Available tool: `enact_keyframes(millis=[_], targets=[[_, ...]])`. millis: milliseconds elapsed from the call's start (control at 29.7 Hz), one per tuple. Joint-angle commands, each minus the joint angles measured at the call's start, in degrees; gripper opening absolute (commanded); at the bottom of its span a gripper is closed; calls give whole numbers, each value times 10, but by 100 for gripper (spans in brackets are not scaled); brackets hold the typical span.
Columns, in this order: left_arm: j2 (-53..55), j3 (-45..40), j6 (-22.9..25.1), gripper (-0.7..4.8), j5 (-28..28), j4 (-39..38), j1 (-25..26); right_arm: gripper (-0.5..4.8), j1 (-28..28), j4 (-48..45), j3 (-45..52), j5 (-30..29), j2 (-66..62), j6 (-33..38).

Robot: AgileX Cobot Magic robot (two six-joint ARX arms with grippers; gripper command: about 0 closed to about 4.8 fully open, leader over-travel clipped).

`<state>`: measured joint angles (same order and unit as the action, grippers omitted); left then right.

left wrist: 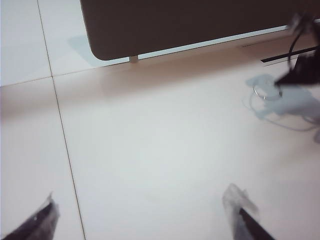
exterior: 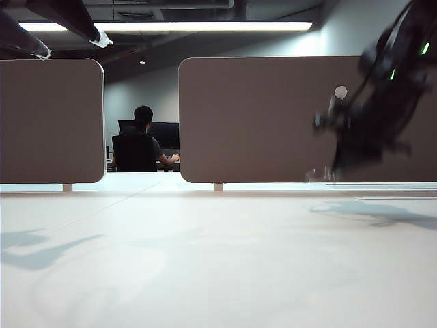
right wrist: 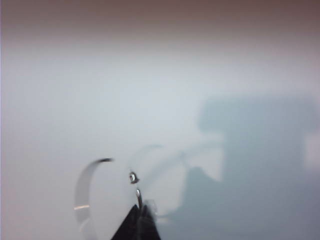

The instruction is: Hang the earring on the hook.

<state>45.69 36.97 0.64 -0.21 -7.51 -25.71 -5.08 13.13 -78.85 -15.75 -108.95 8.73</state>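
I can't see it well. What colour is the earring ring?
Shiny silver-grey; the earring shows best in the right wrist view.

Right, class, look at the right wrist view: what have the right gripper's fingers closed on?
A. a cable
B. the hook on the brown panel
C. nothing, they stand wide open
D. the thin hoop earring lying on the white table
D: in the right wrist view the right gripper has its fingers pinched together on the earring, whose hoop curves over the table; the hook sits untouched on the panel.
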Motion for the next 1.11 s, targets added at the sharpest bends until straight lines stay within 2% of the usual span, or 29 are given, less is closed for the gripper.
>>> enact_keyframes(millis=[34, 67, 169, 236, 303, 405, 641, 1011, 1113], targets=[[-1, 2, 5, 479, -2, 13, 0, -6, 27, -143, -7, -71, 51, 10], [-1, 2, 5, 479, -2, 13, 0, -6, 33, -171, -7, -92, 56, 19], [-1, 2, 5, 479, -2, 17, 0, -6, 64, -325, -7, -144, 64, 107], [-1, 2, 9, 479, -9, 26, 0, -6, 84, -378, -8, -127, 56, 136], [0, 2, 11, 479, -17, 40, 0, -6, 105, -391, -16, -124, 38, 138], [0, 2, 11, 479, -17, 61, 0, -6, 127, -391, -59, -139, -2, 140], [29, 2, 11, 479, -17, 151, 0, -6, 133, -382, -251, -144, -137, 157], [116, 3, 11, 479, -17, 203, 0, -6, 136, -314, -507, -117, -315, 158], [133, 3, 11, 479, -17, 219, 0, -6, 139, -293, -542, -111, -342, 162]])
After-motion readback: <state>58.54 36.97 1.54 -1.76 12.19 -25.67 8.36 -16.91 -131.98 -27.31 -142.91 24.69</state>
